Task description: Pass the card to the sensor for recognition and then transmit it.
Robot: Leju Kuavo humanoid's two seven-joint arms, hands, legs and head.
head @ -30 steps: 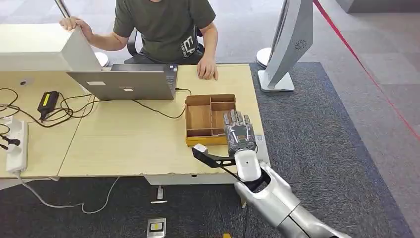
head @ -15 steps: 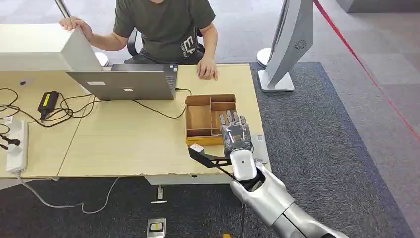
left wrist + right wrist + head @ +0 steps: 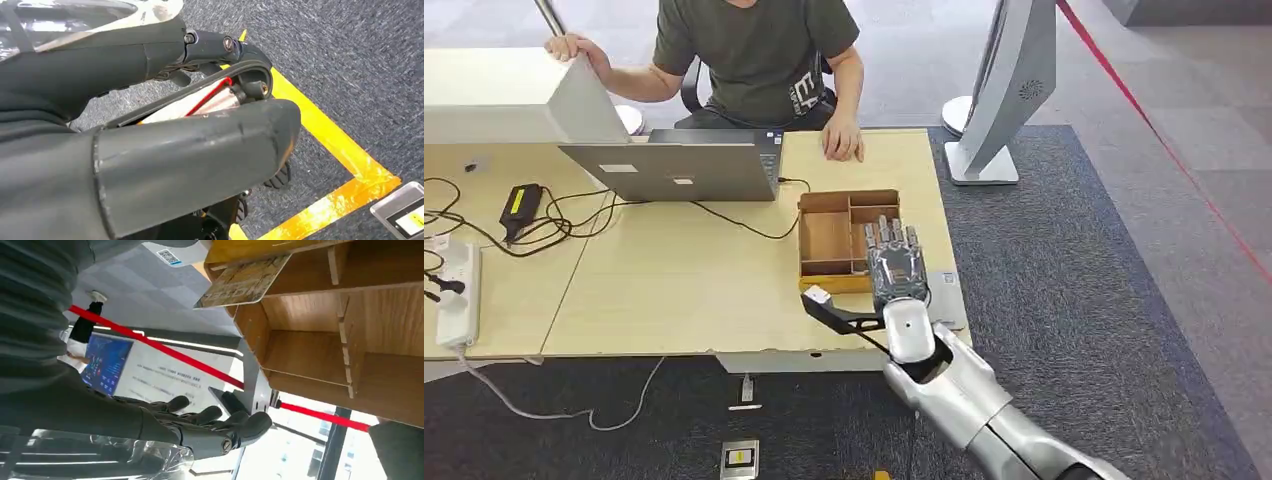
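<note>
My right hand (image 3: 894, 268) hovers flat over the front right part of the wooden compartment box (image 3: 829, 240), fingers stretched out, holding nothing. In the right wrist view a patterned card (image 3: 242, 285) leans in a compartment at the box's (image 3: 310, 350) corner, apart from my fingers (image 3: 200, 422). The flat grey sensor (image 3: 946, 290) with a code label lies at the table's right edge beside the box, and its labelled corner (image 3: 172, 255) shows next to the card. My left hand (image 3: 190, 150) hangs over carpet with nothing in it.
A person sits at the far side with a hand (image 3: 842, 140) resting on the table, behind a laptop (image 3: 679, 165). Cables, a charger and a power strip (image 3: 454, 295) lie at the left. A white stand (image 3: 1004, 90) rises from the carpet at the right.
My right hand has slid a little to the left and further over the box; the arm followed. The person and the table things have stayed put.
</note>
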